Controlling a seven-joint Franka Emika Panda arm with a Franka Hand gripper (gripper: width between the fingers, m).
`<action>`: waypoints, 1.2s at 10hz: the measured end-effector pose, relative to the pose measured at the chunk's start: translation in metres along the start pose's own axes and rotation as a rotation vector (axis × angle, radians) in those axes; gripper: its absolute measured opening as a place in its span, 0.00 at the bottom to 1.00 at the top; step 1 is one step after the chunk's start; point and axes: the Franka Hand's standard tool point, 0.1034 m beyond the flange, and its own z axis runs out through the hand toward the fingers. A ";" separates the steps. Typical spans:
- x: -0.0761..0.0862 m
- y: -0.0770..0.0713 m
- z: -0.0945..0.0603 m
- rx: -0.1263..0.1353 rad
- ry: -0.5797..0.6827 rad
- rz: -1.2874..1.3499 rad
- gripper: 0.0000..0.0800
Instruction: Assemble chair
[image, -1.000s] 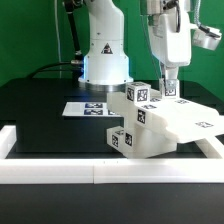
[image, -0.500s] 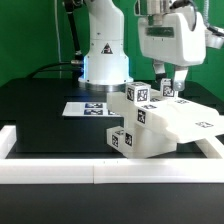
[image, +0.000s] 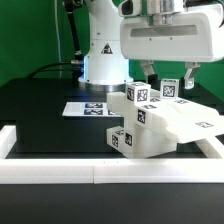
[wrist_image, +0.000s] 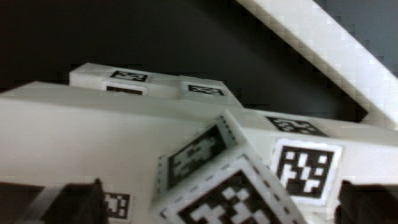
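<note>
One chair (image: 155, 125) stands on the table (image: 40, 110) beside one marker board (image: 85, 108); the gripper (image: 168, 75) hangs above it, jaws apart, empty.

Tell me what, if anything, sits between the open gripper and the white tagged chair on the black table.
Nothing visible does. The open gripper hangs directly above the white tagged chair, its fingers either side of a square post; the wrist view shows only chair parts below.

The matte-white chair (image: 155, 125) carries black-and-white square tags (as does the marker board (image: 88, 108)) on a black table (image: 40, 120).
</note>
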 end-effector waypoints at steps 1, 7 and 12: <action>0.000 0.000 0.000 0.000 0.000 -0.078 0.81; 0.000 0.001 0.000 0.000 0.000 -0.193 0.35; 0.000 0.000 0.000 0.001 0.000 -0.037 0.36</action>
